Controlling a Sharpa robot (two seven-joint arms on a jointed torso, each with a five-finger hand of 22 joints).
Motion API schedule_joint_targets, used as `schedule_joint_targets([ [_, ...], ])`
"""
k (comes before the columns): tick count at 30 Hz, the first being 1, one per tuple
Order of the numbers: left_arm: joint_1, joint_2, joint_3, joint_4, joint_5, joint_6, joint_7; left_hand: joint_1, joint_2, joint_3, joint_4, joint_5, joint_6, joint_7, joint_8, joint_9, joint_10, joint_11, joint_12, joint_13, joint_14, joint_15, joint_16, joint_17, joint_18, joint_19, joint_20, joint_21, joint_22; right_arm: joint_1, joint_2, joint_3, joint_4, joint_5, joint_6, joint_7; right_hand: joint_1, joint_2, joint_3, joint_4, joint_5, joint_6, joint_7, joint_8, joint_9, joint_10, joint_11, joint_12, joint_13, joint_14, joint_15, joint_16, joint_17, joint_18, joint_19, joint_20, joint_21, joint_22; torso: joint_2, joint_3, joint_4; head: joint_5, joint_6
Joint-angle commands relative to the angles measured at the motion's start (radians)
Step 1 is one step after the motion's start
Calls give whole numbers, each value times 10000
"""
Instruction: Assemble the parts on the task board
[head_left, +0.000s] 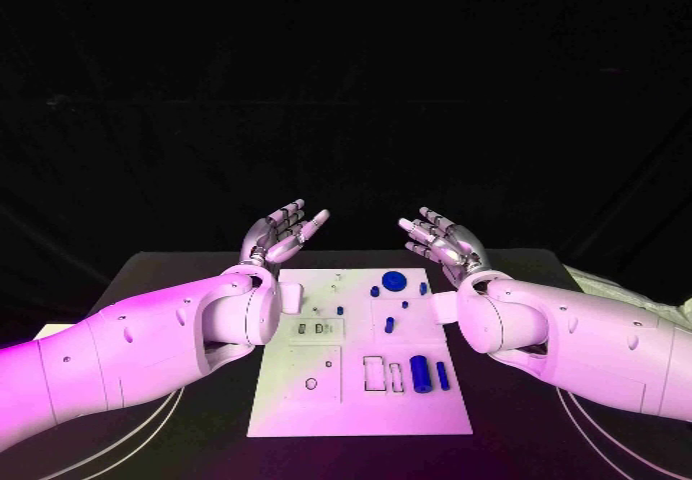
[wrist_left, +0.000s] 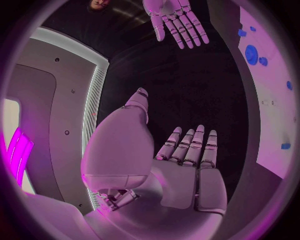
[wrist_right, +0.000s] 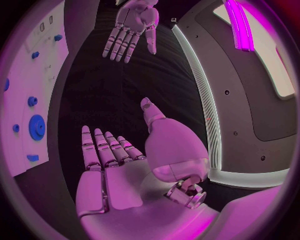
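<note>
Head view: my left robot hand (head_left: 284, 232) and my right robot hand (head_left: 443, 240) are raised beyond the far edge of the task board (head_left: 289, 400), palms turned toward each other, fingers apart and straight, neither holding anything. The board lies in the middle of the black worktop (head_left: 144, 280), nearer to me than both hands and between my two forearms. On its far part sits a round blue gear (head_left: 394, 279) with smaller blue parts (head_left: 375, 291) around it; toward its near right corner lies a blue cylinder (head_left: 420, 373), just beside a thinner blue pin (head_left: 441, 375). Neither hand touches the board or any part.

Left wrist view: my left robot hand (wrist_left: 187, 170) is flat and empty, with the board (wrist_left: 275, 120) off to one side and my right robot hand (wrist_left: 175, 20) opposite.

Right wrist view: my right robot hand (wrist_right: 119, 175) is likewise spread and empty; the board (wrist_right: 25, 85) and its gear (wrist_right: 37, 126) lie to the side, apart from the fingers.
</note>
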Motion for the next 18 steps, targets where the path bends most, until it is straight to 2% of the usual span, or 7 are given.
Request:
schedule_joint_targets([
  [1, 15, 20, 0, -14, -141, 697, 92, 618, 14, 114, 163, 87, 299, 1028, 83, 31, 339, 127, 75, 34, 379, 128, 99, 53, 252, 198, 177, 72, 38, 92, 95, -54, -224, -1021, 2287, -520, 824, 129, 187, -428, 57, 648, 1546, 121, 70, 856, 183, 142, 79, 962, 157, 150, 76, 352, 777, 84, 152, 92, 3, -5, 1, 0, -8],
  [3, 15, 20, 0, -14, -141, 697, 92, 643, 80, 171, 158, 76, 380, 1078, 92, 38, 459, 178, 87, 43, 542, 159, 123, 71, 278, 306, 178, 100, 55, 132, 132, -83, -321, -1153, 2627, -598, 1000, 168, 262, -582, 18, 1102, 1560, 179, 114, 1506, 202, 224, 129, 1795, 141, 254, 137, 493, 1501, 80, 289, 172, 3, -5, 1, 0, -8],
  [6, 15, 20, 0, -14, -141, 697, 92, 726, 275, 321, 142, 39, 782, 1218, 153, 75, 1045, 323, 163, 91, 1404, 236, 293, 171, 345, 917, 176, 259, 146, 182, 177, -119, -439, -1314, 3042, -693, 1349, 214, 412, -864, 1, 2498, 1520, 402, 251, 3446, 105, 527, 267, 4216, -78, 643, 297, 776, 3419, 67, 762, 389, 3, -5, 1, 0, -8],
  [10, 15, 20, 0, -14, -141, 697, 92, 938, 733, 585, 56, -19, 2249, 1307, 395, 193, 2922, 350, 395, 205, 3644, 102, 881, 411, 496, 3790, 137, 1087, 562, 210, 203, -139, -506, -1406, 3279, -748, 1657, 236, 633, -1203, -30, 4640, 1262, 697, 401, 5936, -221, 928, 367, 5915, -449, 878, 322, 1129, 4396, 37, 1107, 430, 3, -5, 1, 0, -8],
  [11, 3, -344, 0, 91, -301, 1012, 209, 1006, 845, 625, 7, -34, 2799, 1279, 491, 236, 3598, 282, 480, 244, 4008, -10, 1006, 440, 596, 4263, 125, 1270, 625, 331, 36, -121, -1089, -3593, 2171, -542, 1691, 236, 712, -1291, -39, 5081, 1205, 707, 401, 6176, -287, 921, 337, 6165, -527, 858, 302, 1139, 4586, 10, 1155, 412, 152, -8, 24, -261, 67],
  [15, 7, -489, 0, 209, -361, 1086, 175, 1181, 1115, 660, -226, -66, 4673, 1069, 817, 365, 5471, 10, 821, 338, 5359, -430, 1501, 589, 885, 5706, -21, 1867, 829, 408, -15, -108, -1138, -4100, 1901, -585, 1721, 210, 938, -1519, -52, 5970, 1103, 646, 381, 6641, -423, 815, 310, 6678, -653, 749, 287, 1162, 4979, -106, 1228, 352, 255, -5, 17, -280, 104],
  [18, 12, -620, 1, 352, -447, 1154, 103, 1320, 1257, 666, -501, -62, 5080, 995, 850, 323, 5944, -135, 870, 301, 5850, -572, 1533, 617, 902, 6260, -146, 1947, 811, 483, -79, -90, -1181, -4769, 1707, -702, 1802, 222, 1150, -1691, -121, 6144, 1089, 541, 369, 6744, -433, 692, 309, 6840, -685, 646, 286, 1167, 5098, -151, 1226, 314, 358, -26, 42, -381, 149],
])
